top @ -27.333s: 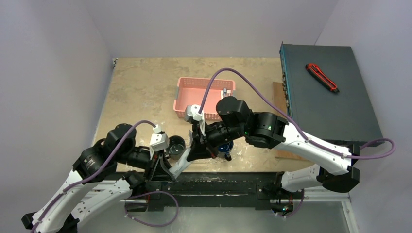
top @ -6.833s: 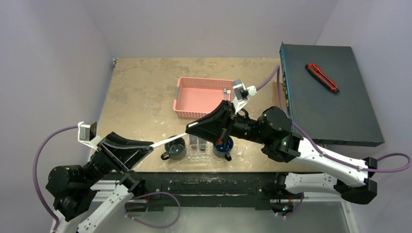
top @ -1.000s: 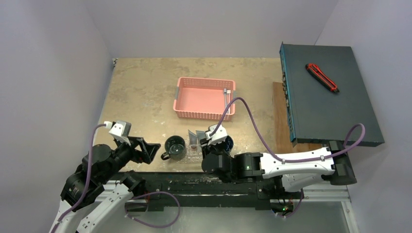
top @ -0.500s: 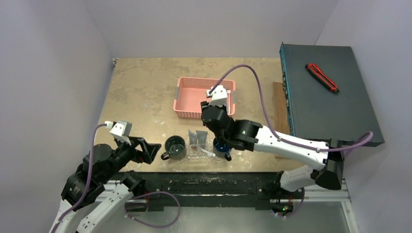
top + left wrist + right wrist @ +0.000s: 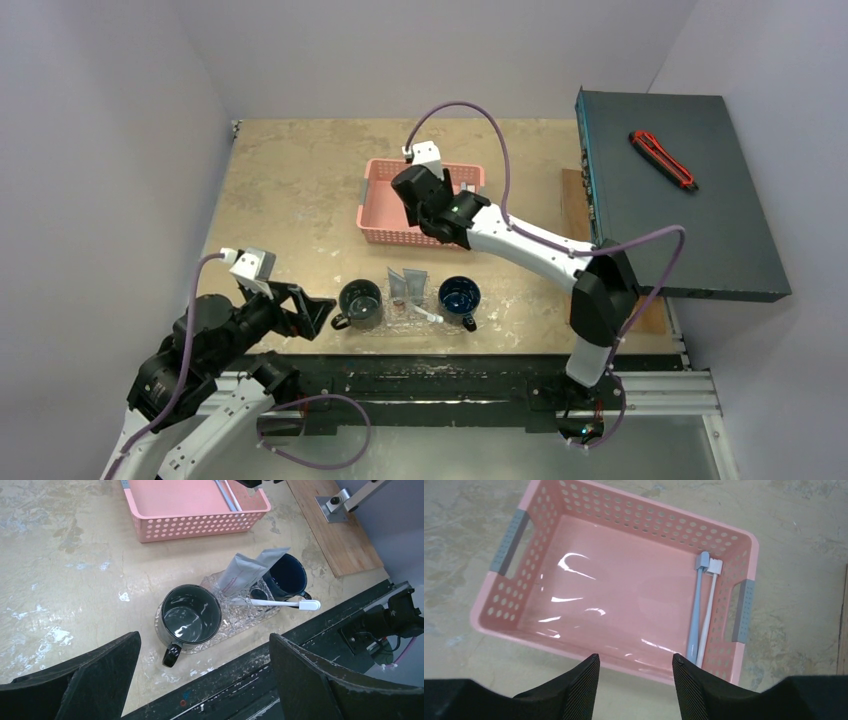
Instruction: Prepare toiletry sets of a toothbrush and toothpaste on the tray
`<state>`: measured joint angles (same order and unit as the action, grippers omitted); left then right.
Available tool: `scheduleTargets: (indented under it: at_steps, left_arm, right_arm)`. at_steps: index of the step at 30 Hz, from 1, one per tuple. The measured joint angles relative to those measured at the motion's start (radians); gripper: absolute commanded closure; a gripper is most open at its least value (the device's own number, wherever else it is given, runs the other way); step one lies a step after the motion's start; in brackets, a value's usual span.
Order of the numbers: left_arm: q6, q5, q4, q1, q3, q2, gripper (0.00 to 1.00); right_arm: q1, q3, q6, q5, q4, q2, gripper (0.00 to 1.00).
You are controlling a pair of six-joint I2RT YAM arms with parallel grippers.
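Observation:
The clear embossed tray (image 5: 239, 619) (image 5: 400, 320) lies near the table's front edge. On it stand a dark grey mug (image 5: 191, 617) and a blue mug (image 5: 286, 572). Two silver-grey toothpaste tubes (image 5: 246, 571) (image 5: 407, 284) lean between the mugs. A white toothbrush (image 5: 280, 603) (image 5: 428, 315) lies across the tray. In the pink basket (image 5: 624, 510) (image 5: 385, 208), a blue toothbrush (image 5: 696, 612) and a white toothbrush (image 5: 708, 609) lie side by side at its right end. My right gripper (image 5: 636, 661) (image 5: 432, 208) hovers open above the basket's near wall, holding nothing. My left gripper (image 5: 204, 637) (image 5: 310, 312) stands wide open and empty, left of the tray.
A dark cabinet (image 5: 680, 190) with a red utility knife (image 5: 662, 160) on top stands at the right. A wooden board (image 5: 330, 525) lies beside it. The black front rail (image 5: 280, 680) runs just below the tray.
My right arm has swung from the tray back to above the pink basket, its jaws widening. The left gripper has opened wide and moved a short way.

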<state>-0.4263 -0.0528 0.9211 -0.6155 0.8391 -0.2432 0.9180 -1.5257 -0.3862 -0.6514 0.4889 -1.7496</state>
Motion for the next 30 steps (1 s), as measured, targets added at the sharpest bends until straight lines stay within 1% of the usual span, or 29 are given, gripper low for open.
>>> scheduleTargets:
  at_steps: [8,15,20,30]
  left_arm:
    - [0.001,0.026,0.000,0.000,0.000,-0.007,0.00]
    - [0.001,0.037,0.000,0.000,-0.002,-0.013,0.00]
    - [0.002,0.041,0.000,0.000,-0.002,-0.013,0.00]
    - [0.002,0.042,0.000,0.000,-0.002,-0.014,0.00]
  right_arm:
    - [-0.150,-0.061,0.003,0.100,0.029,-0.163,0.40]
    - [-0.244,-0.128,0.003,0.208,0.034,-0.275,0.40]
    - [-0.288,-0.160,0.003,0.251,0.034,-0.329,0.39]
    - [-0.331,-0.229,0.006,0.277,0.055,-0.417,0.37]
